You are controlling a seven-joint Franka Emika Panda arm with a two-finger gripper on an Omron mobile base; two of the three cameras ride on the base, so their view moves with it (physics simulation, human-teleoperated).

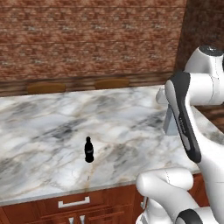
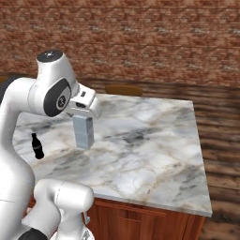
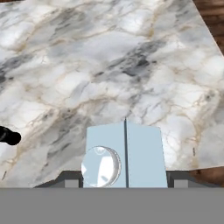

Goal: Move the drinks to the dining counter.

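Note:
The dining counter (image 1: 43, 127) is a white-grey veined marble slab over reddish wood drawers. A small black bottle (image 1: 89, 149) stands upright on it near the front edge, also visible as the bottle (image 2: 37, 146) left of my arm and the bottle (image 3: 8, 136) at the hand view's left edge. My gripper (image 2: 83, 112) is shut on the top of the pale grey-blue carton (image 2: 84, 132), which hangs upright well above the marble (image 2: 154, 140). From the hand, the carton's gable top and round cap (image 3: 101, 166) sit between my fingertips (image 3: 70, 180). My forearm partly hides the carton (image 1: 169, 122).
Round wooden stools (image 1: 46, 87) (image 1: 111, 83) stand along the counter's far side, below a brick wall. Drawer fronts with a handle (image 1: 74, 202) lie under the near edge. The slab's right edge (image 2: 199, 154) drops to a wooden floor.

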